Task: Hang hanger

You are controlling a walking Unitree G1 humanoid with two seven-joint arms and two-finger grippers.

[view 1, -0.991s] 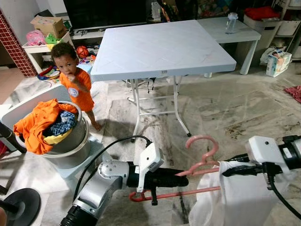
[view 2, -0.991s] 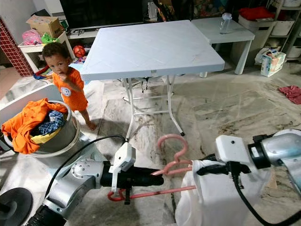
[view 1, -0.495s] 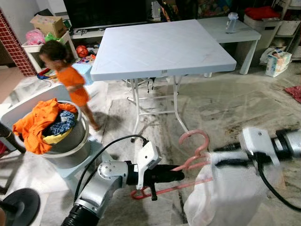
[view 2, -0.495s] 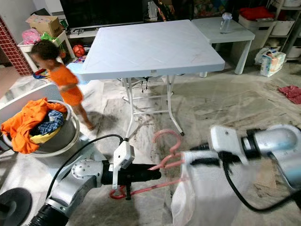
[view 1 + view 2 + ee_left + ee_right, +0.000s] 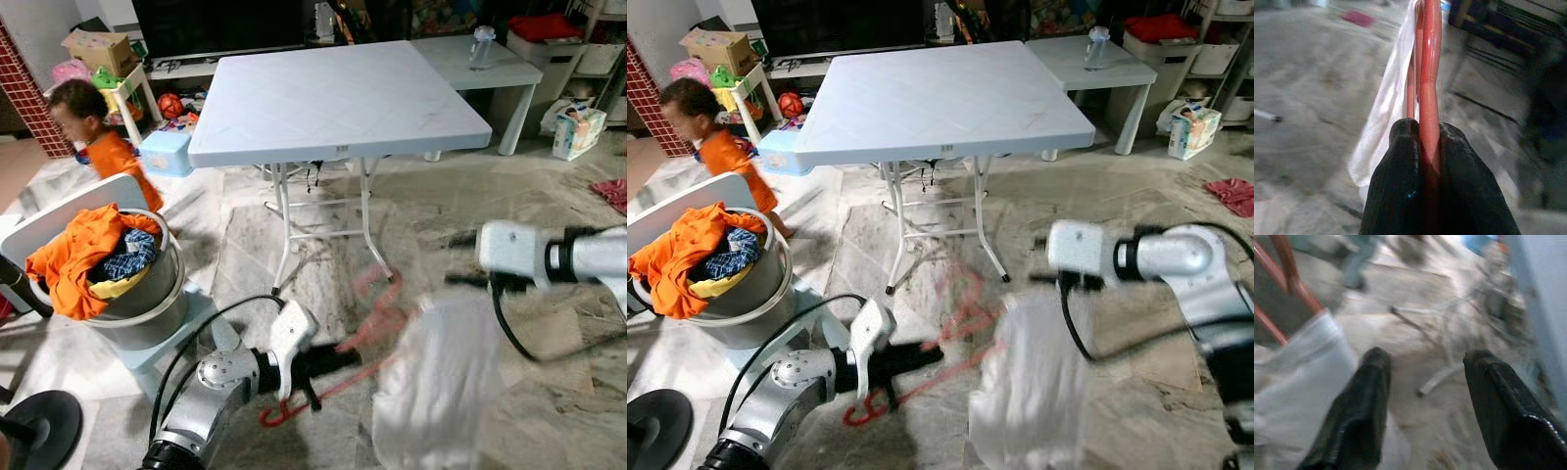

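Big white plastic folding table [image 5: 333, 98] with a quilted-looking top stands on skinny metal legs over the marbled stone floor [image 5: 470, 225]. A metal bucket [image 5: 147, 294] overflows with orange cloth. The white garment [image 5: 431, 392] droops off the pink plastic hanger [image 5: 377, 313], both blurry, low between the arms. The left gripper [image 5: 1425, 147] pinches the hanger's bar tight. The right gripper [image 5: 1422, 377] is spread wide, gripping nothing.

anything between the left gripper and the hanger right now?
Nothing. The left gripper is shut directly on the pink hanger, with the white garment draped on it. The right gripper is open beside the garment, holding nothing.
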